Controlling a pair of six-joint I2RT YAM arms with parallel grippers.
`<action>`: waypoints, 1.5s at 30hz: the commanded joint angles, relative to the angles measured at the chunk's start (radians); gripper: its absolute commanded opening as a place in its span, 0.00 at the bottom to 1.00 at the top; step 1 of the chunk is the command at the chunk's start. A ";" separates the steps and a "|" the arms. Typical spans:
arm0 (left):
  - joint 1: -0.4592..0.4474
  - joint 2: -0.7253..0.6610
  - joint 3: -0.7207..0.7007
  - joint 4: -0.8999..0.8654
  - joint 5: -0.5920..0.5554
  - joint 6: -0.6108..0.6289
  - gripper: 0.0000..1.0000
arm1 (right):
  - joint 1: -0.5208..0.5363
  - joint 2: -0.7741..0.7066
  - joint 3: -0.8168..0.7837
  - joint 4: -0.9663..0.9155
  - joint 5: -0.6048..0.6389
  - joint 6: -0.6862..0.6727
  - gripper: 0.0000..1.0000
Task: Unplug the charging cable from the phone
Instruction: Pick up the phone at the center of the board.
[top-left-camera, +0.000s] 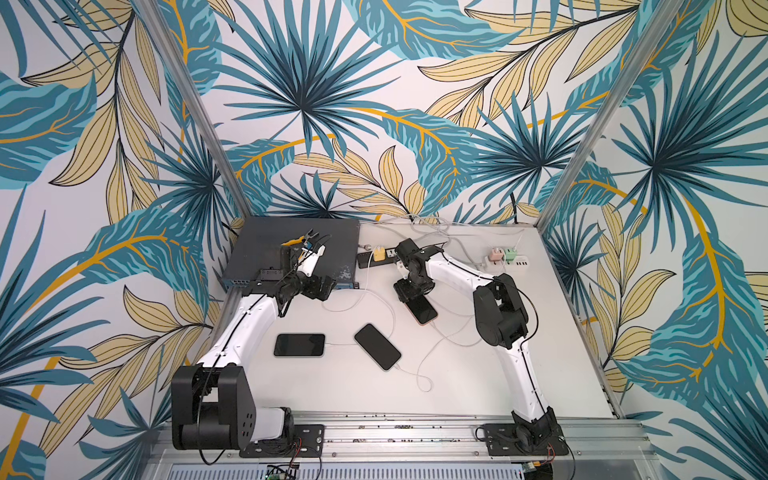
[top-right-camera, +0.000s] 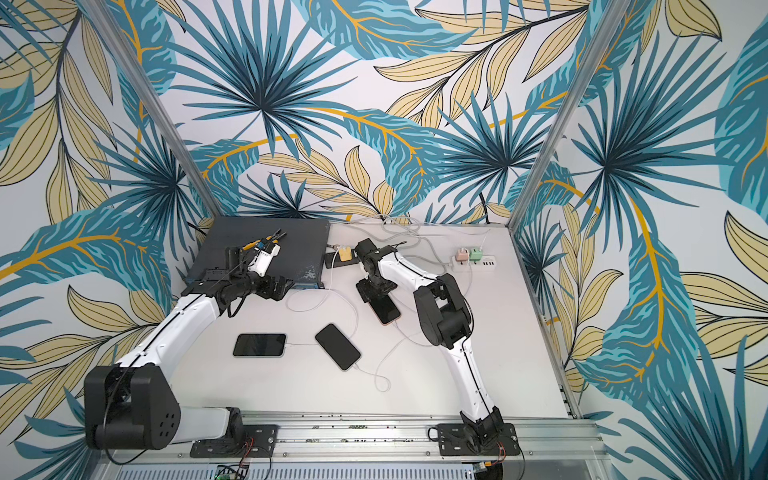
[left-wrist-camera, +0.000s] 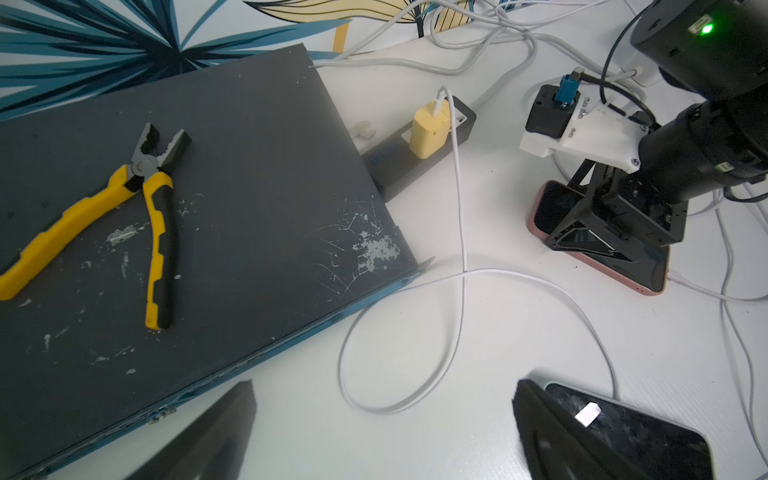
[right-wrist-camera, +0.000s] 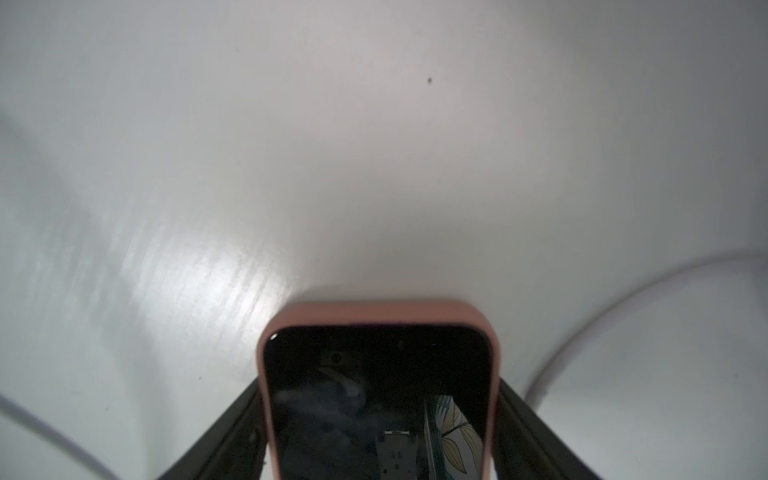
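Right wrist view: we find the pink-cased phone (right-wrist-camera: 378, 415) lying flat on the white desk (right-wrist-camera: 374, 145), screen dark.
Progress: the white cable (left-wrist-camera: 702, 291) sits plugged into its end; we judge unplugging not yet done.
Right tool (right-wrist-camera: 379, 384): it flanks both case edges; we cannot tell whether it pinches.
Left tool (left-wrist-camera: 378, 432): spread wide, empty, beside the grey box (left-wrist-camera: 208, 208).

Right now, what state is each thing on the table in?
Pink phone, cable plugged in, screen dark.
Right hand, straddling pink phone, grip unclear.
Left hand, open, empty.
Middle phone, plugged in, screen dark.
Left phone, plugged in, screen dark.
Pliers, jaws open, lying flat.
Yellow charger, plugged into strip.
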 joint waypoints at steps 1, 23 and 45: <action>0.010 -0.024 -0.003 0.030 0.024 -0.006 1.00 | -0.001 -0.057 0.001 0.019 -0.018 -0.029 0.56; -0.110 0.103 0.235 -0.057 0.419 -0.024 1.00 | -0.087 -0.319 -0.055 0.310 -0.668 -0.118 0.53; -0.225 0.183 0.345 -0.220 0.778 0.022 1.00 | -0.076 -0.563 -0.405 0.820 -1.204 -0.016 0.56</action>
